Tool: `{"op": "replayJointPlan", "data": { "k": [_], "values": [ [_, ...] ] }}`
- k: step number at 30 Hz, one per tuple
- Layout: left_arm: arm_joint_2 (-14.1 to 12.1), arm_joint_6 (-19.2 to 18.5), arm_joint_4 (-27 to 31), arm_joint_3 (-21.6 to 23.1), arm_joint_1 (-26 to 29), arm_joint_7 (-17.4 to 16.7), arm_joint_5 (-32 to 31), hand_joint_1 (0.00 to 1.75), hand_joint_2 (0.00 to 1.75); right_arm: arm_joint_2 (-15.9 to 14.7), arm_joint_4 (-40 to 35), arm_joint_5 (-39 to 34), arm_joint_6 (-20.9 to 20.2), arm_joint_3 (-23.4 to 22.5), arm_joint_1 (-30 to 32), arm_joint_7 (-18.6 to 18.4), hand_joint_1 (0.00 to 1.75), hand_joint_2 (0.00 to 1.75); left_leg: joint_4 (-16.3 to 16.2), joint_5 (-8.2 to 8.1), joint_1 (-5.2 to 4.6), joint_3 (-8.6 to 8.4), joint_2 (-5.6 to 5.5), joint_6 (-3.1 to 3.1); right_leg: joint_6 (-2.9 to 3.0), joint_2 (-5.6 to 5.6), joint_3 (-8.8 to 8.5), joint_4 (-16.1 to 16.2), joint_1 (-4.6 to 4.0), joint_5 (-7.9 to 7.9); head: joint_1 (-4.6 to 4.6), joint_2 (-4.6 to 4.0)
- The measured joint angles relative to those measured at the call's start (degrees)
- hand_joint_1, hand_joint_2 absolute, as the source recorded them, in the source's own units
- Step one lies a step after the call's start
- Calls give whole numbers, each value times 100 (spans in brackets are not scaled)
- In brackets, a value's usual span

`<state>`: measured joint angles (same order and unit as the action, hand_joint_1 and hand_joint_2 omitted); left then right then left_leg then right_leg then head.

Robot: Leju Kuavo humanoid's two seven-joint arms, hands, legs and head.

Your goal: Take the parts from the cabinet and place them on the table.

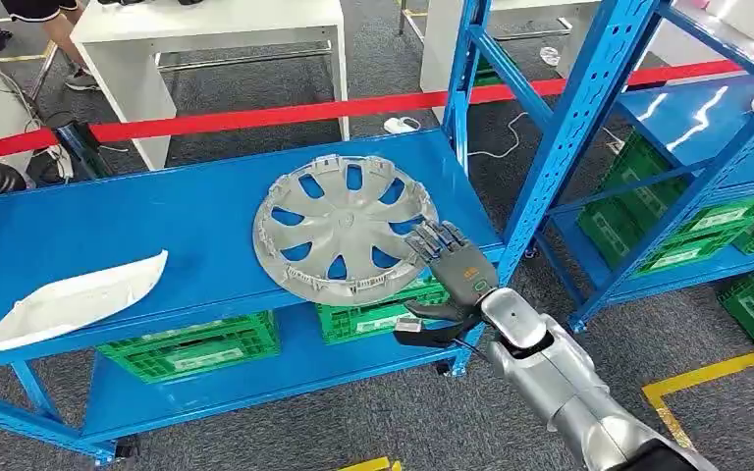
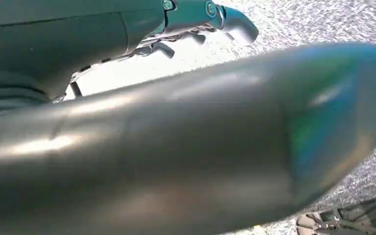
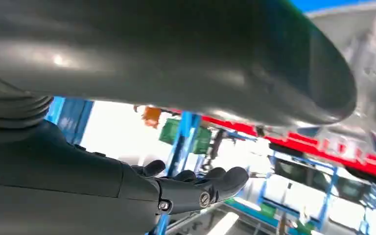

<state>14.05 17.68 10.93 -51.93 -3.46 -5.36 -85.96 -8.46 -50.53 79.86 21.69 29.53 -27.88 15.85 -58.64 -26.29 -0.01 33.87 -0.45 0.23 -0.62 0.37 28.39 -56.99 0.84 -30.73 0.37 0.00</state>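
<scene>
Blue metal shelving (image 1: 569,128) stands on grey carpet, seen from the head. On its upper shelf (image 1: 157,221) lie a grey hubcap (image 1: 344,228) and, well apart, a white curved part (image 1: 69,302). Green crates (image 1: 191,345) sit below. The right hand (image 1: 449,275) reaches the hubcap's rim, fingers over the edge, thumb under the shelf lip; whether it grips is unclear. From the right wrist, dark fingers (image 3: 215,183) extend straight beneath a blurred grey thumb. From the left wrist, the left hand (image 2: 186,19) hangs over carpet, its hold unclear.

One grey hubcap (image 1: 346,228), one white trim panel (image 1: 71,302), several green crates (image 1: 192,346), one red barrier tape (image 1: 255,115).
</scene>
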Motion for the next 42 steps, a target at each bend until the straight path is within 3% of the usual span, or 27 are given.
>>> {"op": "replayJointPlan", "data": {
  "k": [4,9,13,20,28,39,42],
  "values": [
    [11,-35,0,46,-15,-13,-13,0,0,9,278,-360,339,26,-191,323,0,0,0,0,0,0,-1,0,0,0,-1,0,-1,1,0,0],
    [13,-68,0,107,-25,-26,-63,0,0,188,549,-800,1047,31,-383,771,0,0,0,1,1,-1,2,-1,0,0,2,-4,-2,0,0,0],
    [11,-68,0,116,-38,-44,-74,0,0,367,716,-904,1254,31,-490,969,0,0,1,2,2,-1,-2,-2,1,0,2,-6,-2,0,0,0],
    [11,-52,0,116,-38,-42,-55,0,0,549,953,-963,1267,42,-616,1123,0,0,2,2,1,-1,-2,-2,1,0,2,-7,-2,-1,0,0],
    [9,-15,0,118,-40,-96,-55,0,0,732,1300,-1484,1066,42,-761,1589,0,0,1,2,2,-2,-2,-3,1,0,2,-8,-2,0,0,0],
    [4,-17,0,168,-39,-81,-61,0,0,901,1514,-1678,1053,42,-760,1648,0,0,2,2,2,-1,-2,-3,2,0,3,-8,-2,-1,0,0],
    [4,-35,0,175,-39,-81,-66,0,0,964,1536,-2115,920,42,-743,2014,0,0,2,2,2,-2,-1,-3,2,0,3,-8,-2,-1,0,0]
  ]
}}
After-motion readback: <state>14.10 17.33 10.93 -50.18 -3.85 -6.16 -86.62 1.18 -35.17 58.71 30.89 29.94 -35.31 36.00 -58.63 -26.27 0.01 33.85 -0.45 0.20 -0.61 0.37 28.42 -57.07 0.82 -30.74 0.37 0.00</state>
